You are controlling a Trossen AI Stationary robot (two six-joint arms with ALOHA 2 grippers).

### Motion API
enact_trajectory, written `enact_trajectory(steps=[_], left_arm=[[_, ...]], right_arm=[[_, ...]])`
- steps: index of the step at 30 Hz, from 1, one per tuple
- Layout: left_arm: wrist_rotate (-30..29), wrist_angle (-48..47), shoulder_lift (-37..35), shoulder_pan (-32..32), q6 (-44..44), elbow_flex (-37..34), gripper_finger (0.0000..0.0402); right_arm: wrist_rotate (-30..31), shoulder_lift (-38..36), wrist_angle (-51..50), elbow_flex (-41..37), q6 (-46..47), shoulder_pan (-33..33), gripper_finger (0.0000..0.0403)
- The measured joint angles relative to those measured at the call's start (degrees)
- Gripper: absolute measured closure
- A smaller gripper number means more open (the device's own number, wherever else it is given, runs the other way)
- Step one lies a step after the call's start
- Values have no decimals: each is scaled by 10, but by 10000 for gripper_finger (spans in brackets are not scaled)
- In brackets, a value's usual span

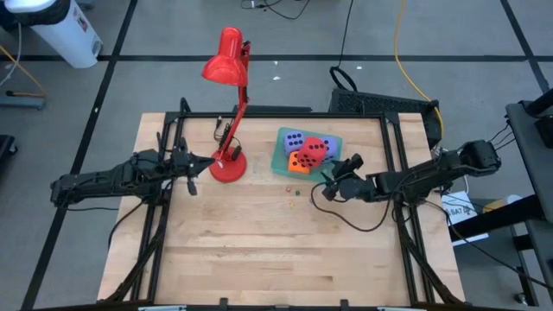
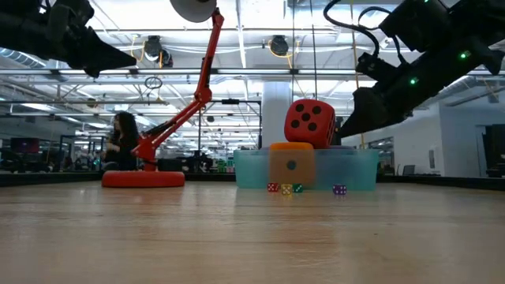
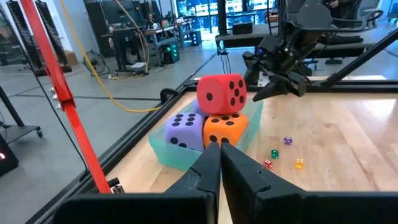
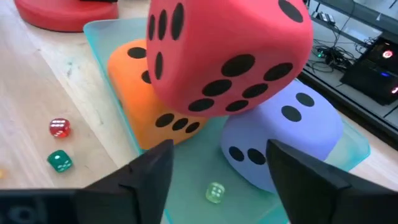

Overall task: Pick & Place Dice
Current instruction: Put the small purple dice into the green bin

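My right jaws stand parted and empty just beside the big soft red die, which perches tilted on the orange foam die and a lavender foam die inside the shallow translucent teal tray. My left jaws are pressed together, empty, waiting near the red desk lamp's base. To finish well, I judge I should back straight away without brushing the red die, since it looks precariously balanced. Tiny coloured dice lie on the wooden tabletop beside the tray.
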Motion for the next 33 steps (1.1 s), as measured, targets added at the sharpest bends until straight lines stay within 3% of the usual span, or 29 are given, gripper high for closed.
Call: enact_trajectory(steps=[4,8,13,18,24,27,33], left_arm=[[0,0,0,0,2,0,376],[0,0,0,0,3,0,376],[0,1,0,0,5,0,376],[0,1,0,0,4,0,376],[0,19,0,0,-2,0,376],[0,21,0,0,-13,0,376],[-1,19,0,0,-13,0,376]], right_arm=[[0,-11,29,0,2,13,136],[-1,-25,119,0,-68,57,157],[0,-28,187,0,-146,102,228],[-2,-15,189,-14,-123,132,319],[-91,19,202,-56,-80,139,396],[-106,47,221,-64,-55,151,393],[-104,119,289,-64,-62,157,348]])
